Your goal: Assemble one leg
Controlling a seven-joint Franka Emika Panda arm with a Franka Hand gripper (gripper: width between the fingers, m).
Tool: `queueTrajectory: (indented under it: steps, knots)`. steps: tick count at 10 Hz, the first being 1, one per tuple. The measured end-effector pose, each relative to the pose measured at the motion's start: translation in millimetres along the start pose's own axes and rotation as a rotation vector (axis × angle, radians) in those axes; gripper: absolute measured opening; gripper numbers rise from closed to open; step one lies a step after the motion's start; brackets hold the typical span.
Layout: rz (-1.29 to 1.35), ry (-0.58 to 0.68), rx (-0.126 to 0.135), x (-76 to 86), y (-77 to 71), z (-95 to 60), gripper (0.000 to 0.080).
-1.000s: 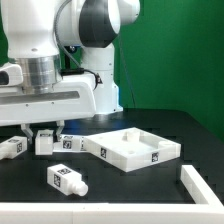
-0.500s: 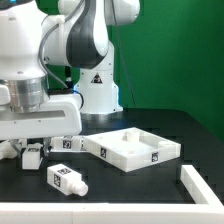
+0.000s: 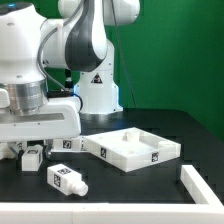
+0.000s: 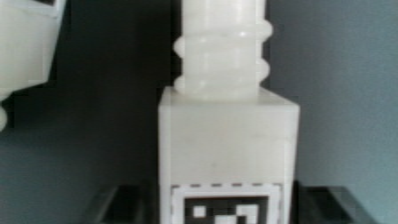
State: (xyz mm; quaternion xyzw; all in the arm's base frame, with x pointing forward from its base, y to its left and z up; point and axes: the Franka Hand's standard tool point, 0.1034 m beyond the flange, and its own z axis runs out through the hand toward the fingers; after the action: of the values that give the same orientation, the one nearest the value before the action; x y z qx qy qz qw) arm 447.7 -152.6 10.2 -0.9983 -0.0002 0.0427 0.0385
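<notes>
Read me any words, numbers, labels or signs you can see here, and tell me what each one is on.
No readable words or numbers anywhere.
On the leg and the panel: square marker tags, patterns only, no text.
On the arm base: a small dark mark, too blurred to read.

A plain green wall [image 3: 185, 60] stands behind a black table [image 3: 130, 195]. The tabletop is smooth and slightly glossy. The light is even, casting only soft shadows.
</notes>
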Motion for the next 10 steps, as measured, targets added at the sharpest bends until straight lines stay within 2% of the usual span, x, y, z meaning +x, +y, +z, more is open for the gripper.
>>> queueTrajectory:
  steps: [1, 2, 3, 4, 6, 7, 9, 10]
  knots:
    - [-0.005, 0.0, 0.0, 0.8, -1.2, -1.4, 0.0567]
    - [-0.031, -0.002, 0.002, 4.1, -9.2, -12.9, 0.0567]
    - [-0.078, -0.004, -0.002, 7.9, -20.8, -28.6, 0.0632]
    - [-0.112, -0.01, 0.0, 10.8, -31.0, -40.9, 0.0644]
    - [-0.175, -0.003, 0.003, 14.1, -59.7, -54.6, 0.0649]
    - [-0.204, -0.006, 0.006, 11.2, -77.6, -55.1, 0.0649]
    - [-0.258, -0.003, 0.004, 4.9, -111.1, -44.7, 0.0649]
    - [-0.254, 0.0, 0.005, 6.3, -107.5, -46.1, 0.0649]
